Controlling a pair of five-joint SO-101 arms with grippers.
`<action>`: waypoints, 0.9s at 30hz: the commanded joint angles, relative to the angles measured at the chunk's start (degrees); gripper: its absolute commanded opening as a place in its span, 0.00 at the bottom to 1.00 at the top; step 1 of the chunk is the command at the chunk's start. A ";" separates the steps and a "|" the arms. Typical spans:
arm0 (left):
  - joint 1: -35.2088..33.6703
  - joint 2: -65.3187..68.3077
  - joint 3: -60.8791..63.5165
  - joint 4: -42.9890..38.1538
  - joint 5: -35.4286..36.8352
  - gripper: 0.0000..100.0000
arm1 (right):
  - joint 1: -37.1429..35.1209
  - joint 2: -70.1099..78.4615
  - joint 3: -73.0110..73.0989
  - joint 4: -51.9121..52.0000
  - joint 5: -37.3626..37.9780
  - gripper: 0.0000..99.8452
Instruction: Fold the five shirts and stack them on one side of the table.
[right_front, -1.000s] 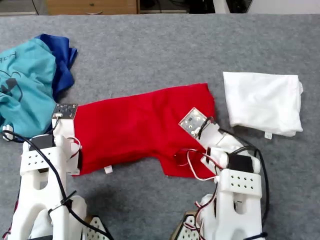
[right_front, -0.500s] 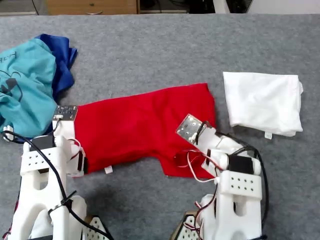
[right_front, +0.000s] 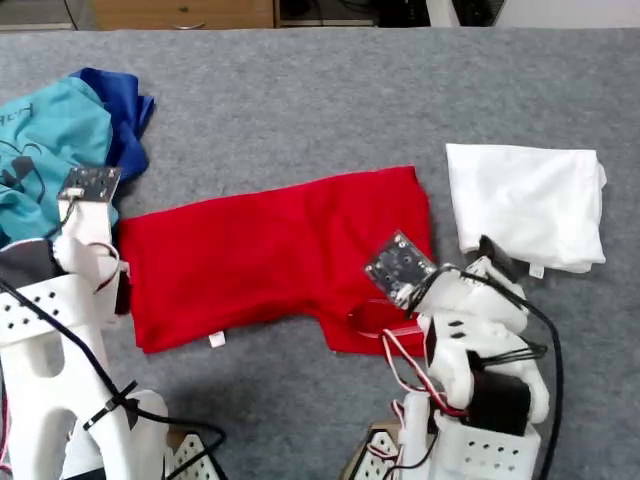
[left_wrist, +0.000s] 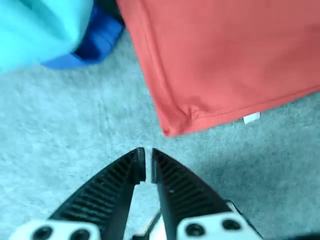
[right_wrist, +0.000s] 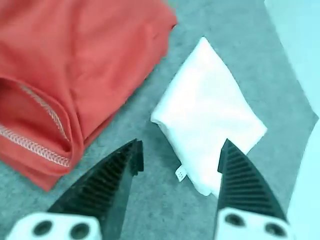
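Finds the red shirt (right_front: 270, 255) lying flat at mid-table (right_front: 300, 100), the folded white shirt (right_front: 525, 205) near it on the right, teal shirt (right_front: 50, 170) and blue shirt (right_front: 125, 115) heaped far left, the left claw (left_wrist: 146, 156) clenched, empty, above bare table beside the red shirt's corner, the right claw (right_wrist: 181, 150) released over the white shirt's corner.

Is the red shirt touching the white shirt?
Apart. The high view shows a strip of grey table between the red shirt and the white shirt; the right wrist view agrees.
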 joint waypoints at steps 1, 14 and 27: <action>-0.70 -0.22 -4.57 -3.52 5.54 0.02 | 0.31 -0.13 -1.98 -5.27 -4.92 0.13; 7.12 15.87 6.24 -36.48 24.62 0.02 | -11.12 33.98 -6.64 -30.33 -12.22 0.01; 7.12 33.45 5.45 -52.57 26.20 0.02 | -10.95 92.18 -48.31 -32.00 -22.15 0.01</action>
